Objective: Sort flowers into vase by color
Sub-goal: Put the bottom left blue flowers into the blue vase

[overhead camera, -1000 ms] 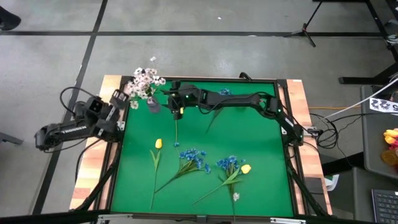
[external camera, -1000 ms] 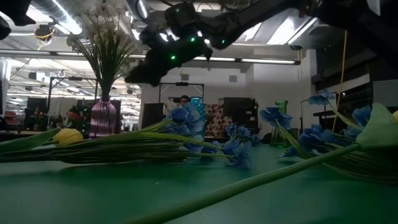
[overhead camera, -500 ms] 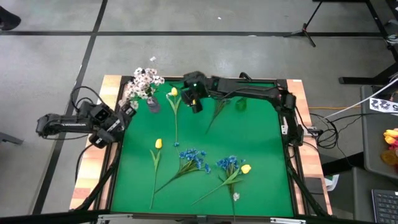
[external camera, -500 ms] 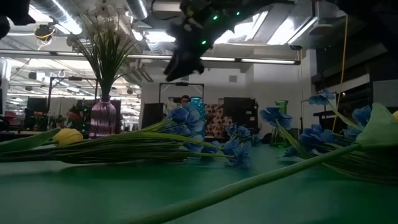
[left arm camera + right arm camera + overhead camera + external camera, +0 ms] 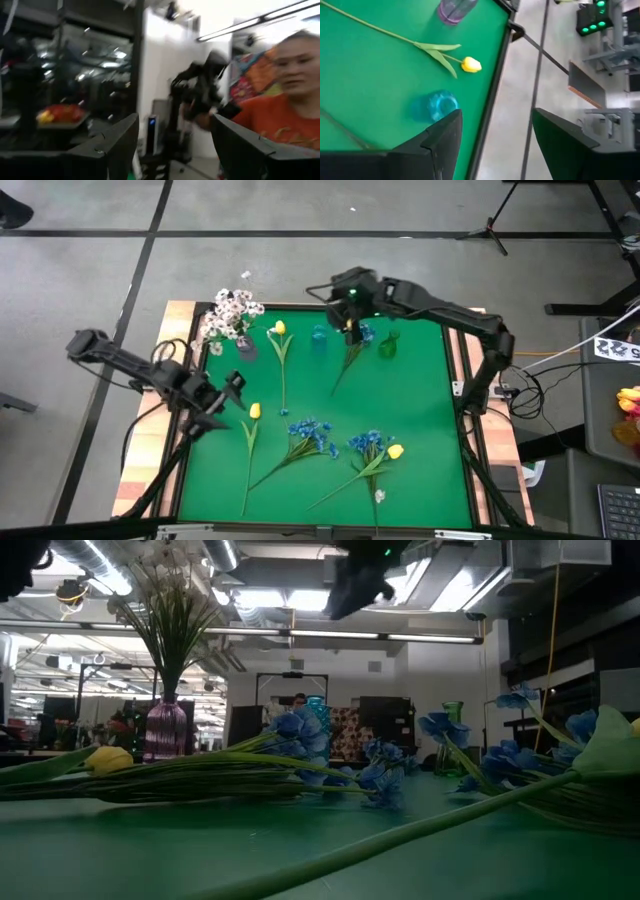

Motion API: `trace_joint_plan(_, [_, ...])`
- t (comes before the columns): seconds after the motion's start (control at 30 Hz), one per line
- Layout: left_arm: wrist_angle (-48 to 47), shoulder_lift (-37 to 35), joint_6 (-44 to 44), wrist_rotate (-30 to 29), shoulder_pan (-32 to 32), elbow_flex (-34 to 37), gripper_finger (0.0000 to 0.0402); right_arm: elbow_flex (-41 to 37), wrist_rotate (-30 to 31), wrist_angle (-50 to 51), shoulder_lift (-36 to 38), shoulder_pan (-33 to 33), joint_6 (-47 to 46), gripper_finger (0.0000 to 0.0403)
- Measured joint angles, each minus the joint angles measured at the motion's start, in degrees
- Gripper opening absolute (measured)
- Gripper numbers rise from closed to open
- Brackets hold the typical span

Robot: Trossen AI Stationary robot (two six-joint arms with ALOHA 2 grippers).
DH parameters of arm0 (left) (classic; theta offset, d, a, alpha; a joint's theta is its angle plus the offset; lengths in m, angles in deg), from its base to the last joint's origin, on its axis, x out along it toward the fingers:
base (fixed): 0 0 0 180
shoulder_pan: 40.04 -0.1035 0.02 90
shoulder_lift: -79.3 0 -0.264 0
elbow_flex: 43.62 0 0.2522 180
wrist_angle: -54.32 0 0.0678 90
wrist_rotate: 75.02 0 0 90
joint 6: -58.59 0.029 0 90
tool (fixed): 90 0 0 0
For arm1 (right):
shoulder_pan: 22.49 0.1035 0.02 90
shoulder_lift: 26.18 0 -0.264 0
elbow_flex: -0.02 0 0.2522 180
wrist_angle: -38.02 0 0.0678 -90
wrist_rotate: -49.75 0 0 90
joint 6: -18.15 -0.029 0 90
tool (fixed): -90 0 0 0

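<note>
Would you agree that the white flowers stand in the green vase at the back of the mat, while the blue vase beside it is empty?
Not quite: the white flowers stand in the purple vase, not the green vase, as the high view shows. The rest holds: the blue vase at the back of the mat holds no flowers.

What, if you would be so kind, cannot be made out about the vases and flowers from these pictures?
- Purple vase: high view, mouth hidden under its white spray.
- Green vase: low view, base hidden behind blue blooms.
- Yellow tulip: right wrist view, stalk end cut off by the edge.
- Left wrist view: blurred, shows no flowers.
</note>
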State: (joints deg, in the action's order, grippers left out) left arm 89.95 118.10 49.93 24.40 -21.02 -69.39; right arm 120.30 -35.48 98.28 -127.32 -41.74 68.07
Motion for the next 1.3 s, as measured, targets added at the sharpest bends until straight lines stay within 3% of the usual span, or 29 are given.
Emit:
trace_joint_plan(0.2, [0.53, 8.12, 0.3, -14.4, 5.68, -0.21, 0.0244, 0.02, 4.86, 3.03, 5.92, 0.1, -0.03, 0.0241])
trace_joint_plan(0.43, [0.3, 18.71, -5.22, -25.35, 7.31, -4.31, 0.0244, 0.02, 9.85, 3.78, 11.43, 0.1, -0.29, 0.0241])
trace_joint_plan(0.7, [-7.19, 27.35, -11.06, -53.16, 6.8, -6.54, 0.0244, 0.02, 11.28, 6.07, 14.62, 0.1, -1.9, 0.0241])
trace_joint_plan(0.77, [-7.35, 29.58, -14.44, -56.91, 5.67, -6.56, 0.0244, 0.02, 11.83, 6.21, 14.84, 0.1, -1.95, 0.0241])
trace_joint_plan(1.13, [-9.04, 42.83, -28.63, -56.55, 1.34, -6.93, 0.0244, 0.03, 11.17, 9.77, 14.85, 0.15, -4.92, 0.0241])
trace_joint_plan(1.2, [-9.07, 44.54, -25.49, -52.15, 1.29, -7.98, 0.0244, 0.04, 8.7, 12.46, 14.85, 0.17, -5.82, 0.0241])
trace_joint_plan(1.3, [-11.83, 45.29, -21.4, -40.17, 1.08, -11.37, 0.0244, 0.04, 7.16, 16.05, 14.85, 0.17, -8.06, 0.0241])
